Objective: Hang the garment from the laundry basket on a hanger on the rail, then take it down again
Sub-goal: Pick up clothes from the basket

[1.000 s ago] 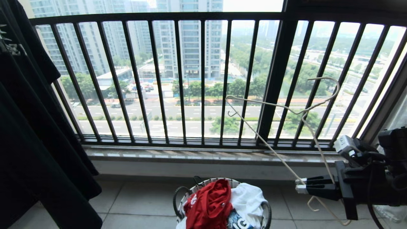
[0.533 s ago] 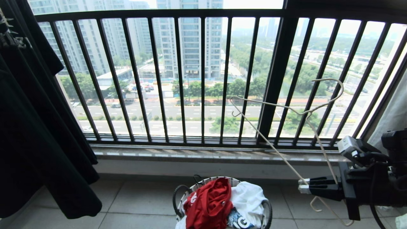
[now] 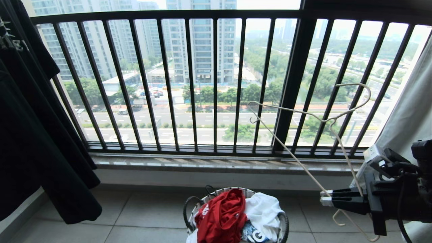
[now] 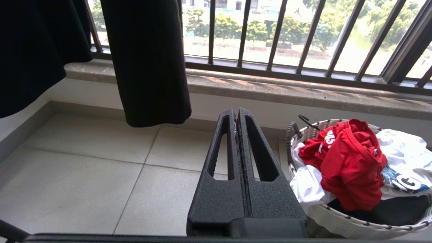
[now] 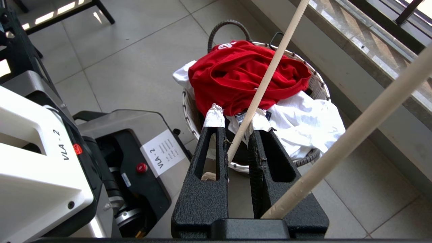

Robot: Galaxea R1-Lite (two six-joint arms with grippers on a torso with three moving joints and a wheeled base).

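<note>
Now the right tool (image 3: pixel 324 197), clamped on the wire hanger (image 3: pixel 314 118), has shifted slightly right w/ it; left tool (image 4: pixel 236 116) closed, empty.

Showing black, rough-textured right gripper (image 5: pixel 236 125) fingers (image 5: pixel 206 168) with long slots, tips wrapped in white tape. Behind jaws, displaying white-and-grey base (image 5: pixel 50 162) marked "VLA-2", carrying red button. Left gripper (image 4: pixel 237 116) matching, untaped.

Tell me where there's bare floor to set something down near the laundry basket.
Bare tiles lie left of the laundry basket, below the hanging black garment and short of the window ledge. The right side is crowded: the right gripper holds the hanger there.
</note>
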